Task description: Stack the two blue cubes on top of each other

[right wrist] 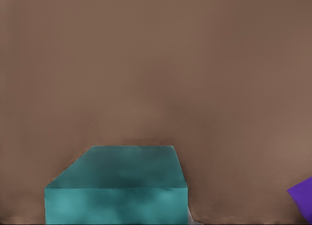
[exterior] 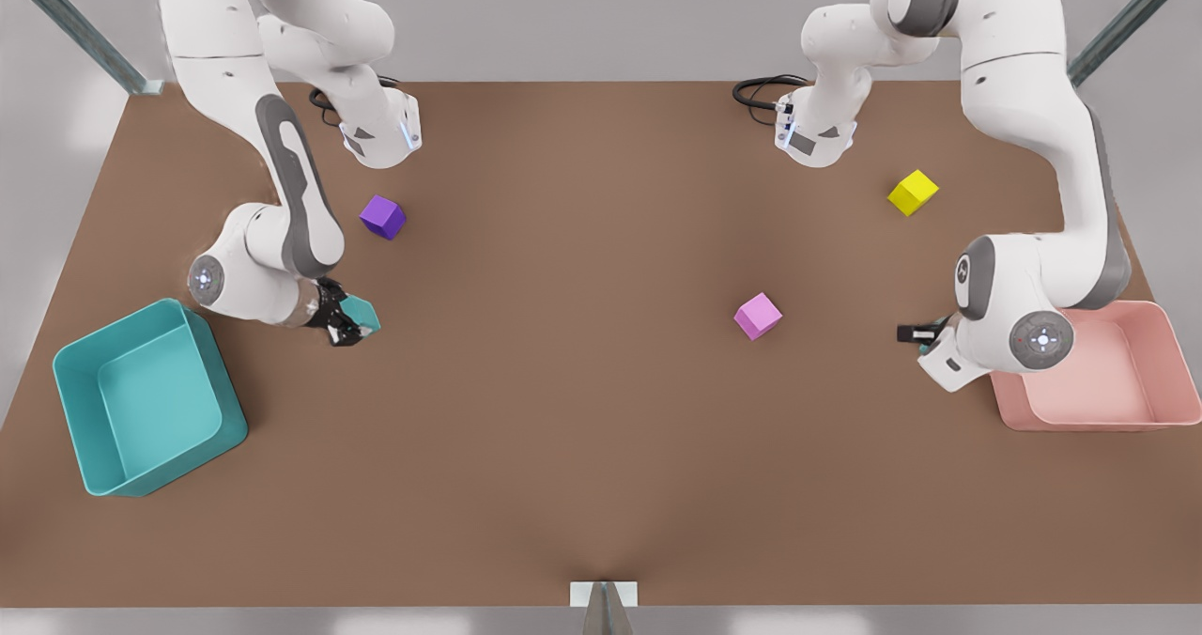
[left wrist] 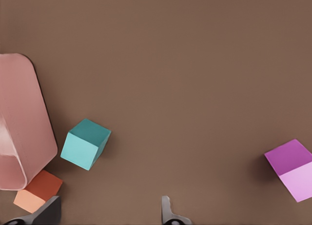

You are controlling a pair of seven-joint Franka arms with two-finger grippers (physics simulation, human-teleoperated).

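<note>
The right claw (exterior: 346,327) is clamped on one rigid, light-looking blue cube (right wrist: 117,186), best gripped by opposite flat faces, while the left claw (left wrist: 109,216), fingers apart, hovers near the other blue cube (left wrist: 85,144).

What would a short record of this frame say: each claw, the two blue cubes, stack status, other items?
left claw: open, near the pink bin, above the first blue cube
right claw: at the second blue cube, near the teal bin
stack: not yet made; each blue cube sits at its own arm, far apart on the table
other cubes: purple cube, yellow cube, pink cube, orange cube beside the pink bin
</note>
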